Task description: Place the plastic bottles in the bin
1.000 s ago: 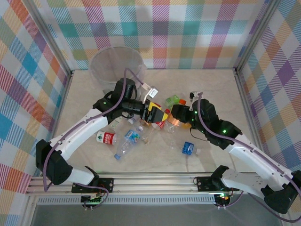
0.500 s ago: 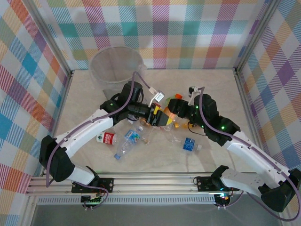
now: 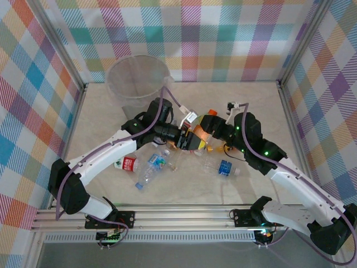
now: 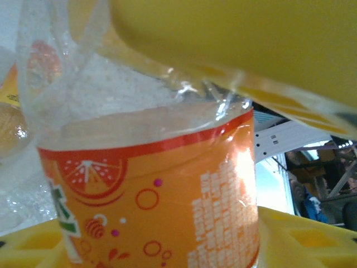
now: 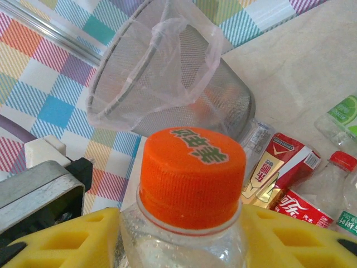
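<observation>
The orange-capped bottle (image 5: 192, 167) was at mid-desk (image 3: 256, 111), its neck clamped in your right hand (image 5: 184, 237). Your left hand (image 4: 184, 145) bracketed its label, upper finger touching; whether it gripped, I couldn't tell. The bin (image 3: 136, 78) stood far left.

Table (image 3: 251, 106): pale, marbled top. Far left corner: bin (image 3: 136, 78), upright. Near left: red-label bottle (image 3: 128, 164) on its side, clear bottle (image 3: 149, 170) just beside it. Right of centre, apart: blue-label bottle (image 3: 224, 167), lying. Mid-table: more bottles (image 3: 174, 161) clustered, partly hidden.
</observation>
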`<state>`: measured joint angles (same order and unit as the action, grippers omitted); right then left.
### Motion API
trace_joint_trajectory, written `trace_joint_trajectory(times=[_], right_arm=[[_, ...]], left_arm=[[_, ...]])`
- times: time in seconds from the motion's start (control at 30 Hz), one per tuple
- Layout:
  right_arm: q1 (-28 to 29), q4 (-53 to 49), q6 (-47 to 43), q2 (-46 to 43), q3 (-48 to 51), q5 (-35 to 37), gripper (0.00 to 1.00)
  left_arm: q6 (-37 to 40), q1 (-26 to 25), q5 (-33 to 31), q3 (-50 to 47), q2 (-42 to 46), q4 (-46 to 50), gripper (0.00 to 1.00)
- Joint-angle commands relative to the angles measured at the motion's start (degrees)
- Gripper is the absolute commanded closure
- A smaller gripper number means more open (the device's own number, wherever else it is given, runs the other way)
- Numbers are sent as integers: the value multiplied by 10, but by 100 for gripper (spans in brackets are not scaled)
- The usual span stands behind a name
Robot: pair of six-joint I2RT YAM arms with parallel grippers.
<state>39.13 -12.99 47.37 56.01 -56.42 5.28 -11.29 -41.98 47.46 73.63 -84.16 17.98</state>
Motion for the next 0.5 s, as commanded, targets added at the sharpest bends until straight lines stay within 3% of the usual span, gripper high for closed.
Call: trace_joint_trajectory(times=[0.0,0.2,0.47], right_arm=[[-4,29,13,-6,10,-8,46],[-5,30,15,-7,15,-11,40],[-6,3,-10,-48,34,-25,10]], left_arm=[[3,-11,7,3,3,-3,43],[6,-10,-2,3,7,2,49],[17,-9,-26,11,12,26,50]])
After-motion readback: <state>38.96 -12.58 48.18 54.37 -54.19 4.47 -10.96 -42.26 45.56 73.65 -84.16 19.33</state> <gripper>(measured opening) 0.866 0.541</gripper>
